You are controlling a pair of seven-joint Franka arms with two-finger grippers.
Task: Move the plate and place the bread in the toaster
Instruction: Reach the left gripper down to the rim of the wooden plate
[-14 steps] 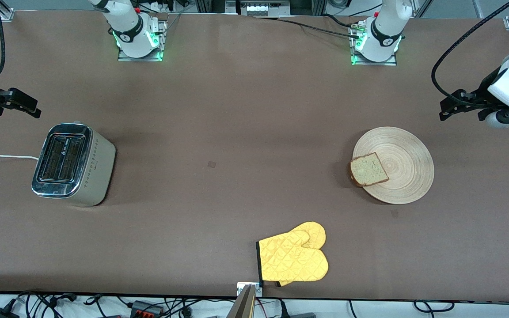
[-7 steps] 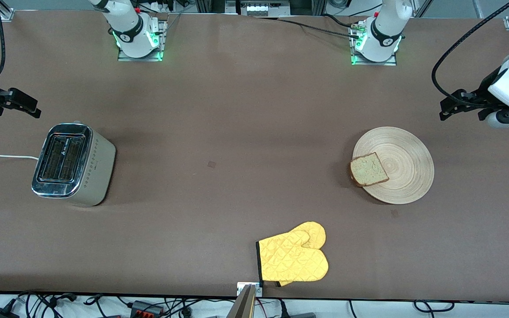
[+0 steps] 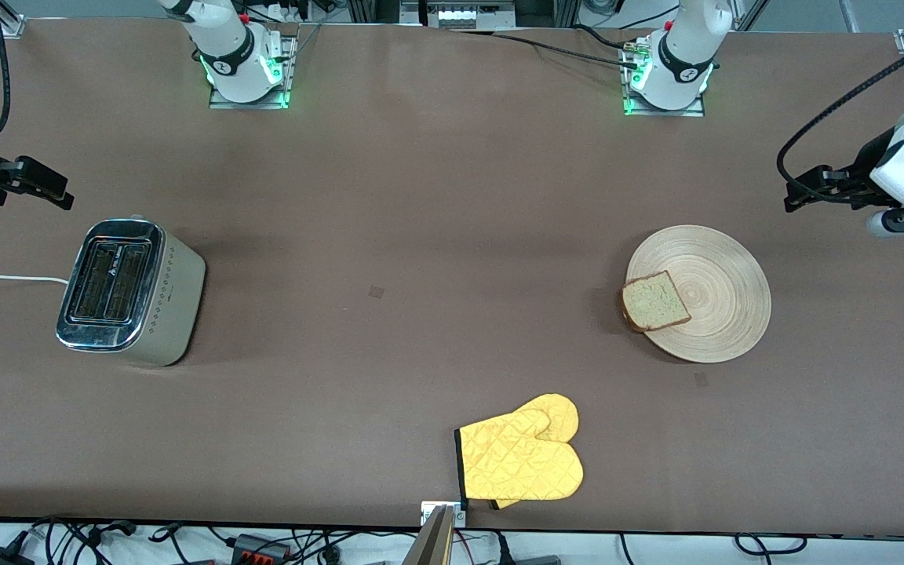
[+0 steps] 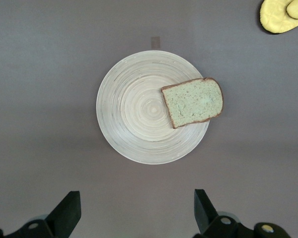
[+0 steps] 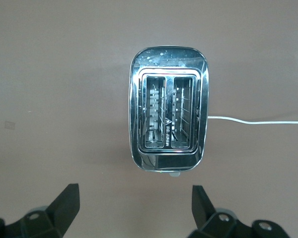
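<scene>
Bread (image 3: pixel 655 303) on plate (image 3: pixel 715 294) edge, apart from spread left gripper (image 3: pixel 801 195); right gripper (image 3: pixel 52 191) spread above toaster (image 3: pixel 126 292).

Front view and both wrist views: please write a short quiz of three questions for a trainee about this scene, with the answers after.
1. True or false: the bread lies wholly inside the rim of the plate.
2. What lies nearest to the front camera: A) the toaster, B) the plate, C) the yellow oven mitts?
3. Fill in: the left gripper hangs open over the table beside the ____, and the right gripper hangs open beside the ____.

Key
1. False: one end of the slice sticks out past the rim, toward the right arm's end of the table.
2. C.
3. plate; toaster. Neither gripper holds anything, and both toaster slots are empty.
</scene>
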